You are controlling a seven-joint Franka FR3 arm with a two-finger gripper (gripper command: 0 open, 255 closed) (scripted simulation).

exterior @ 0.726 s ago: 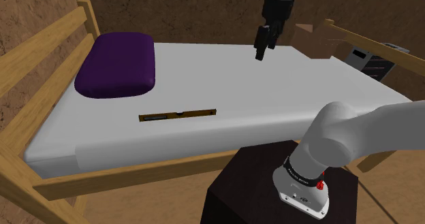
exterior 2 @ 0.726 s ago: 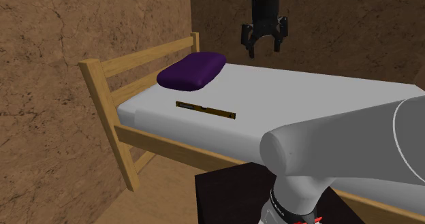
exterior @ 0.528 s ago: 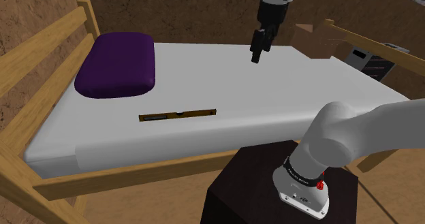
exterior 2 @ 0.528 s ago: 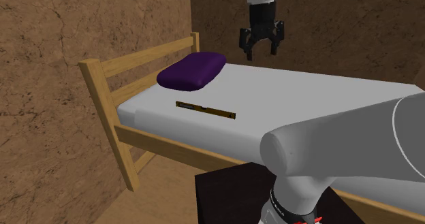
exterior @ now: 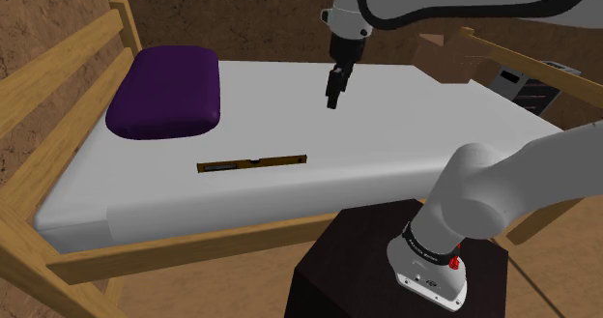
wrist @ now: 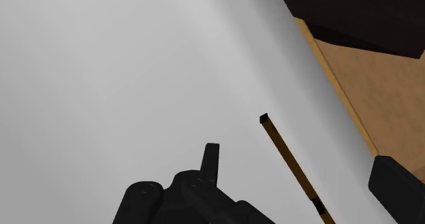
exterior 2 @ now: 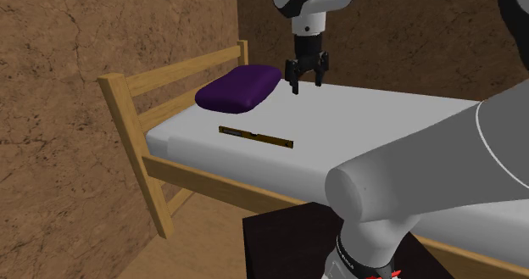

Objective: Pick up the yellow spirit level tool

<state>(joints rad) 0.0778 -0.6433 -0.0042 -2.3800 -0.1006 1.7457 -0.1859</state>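
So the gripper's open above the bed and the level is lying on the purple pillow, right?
No: the spirit level lies flat on the white mattress, apart from the purple pillow, as the shoulder view shows. The gripper is indeed open above the mattress.

Long thin yellow-brown spirit level, lying flat on the white mattress, near its front edge

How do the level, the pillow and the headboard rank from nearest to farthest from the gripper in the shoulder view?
1. Level: lying on the bed, toward its near edge, closest to the open gripper.
2. Pillow: farther toward the shoulder view's left, at the bed's head.
3. Headboard: beyond the pillow, at the far left.
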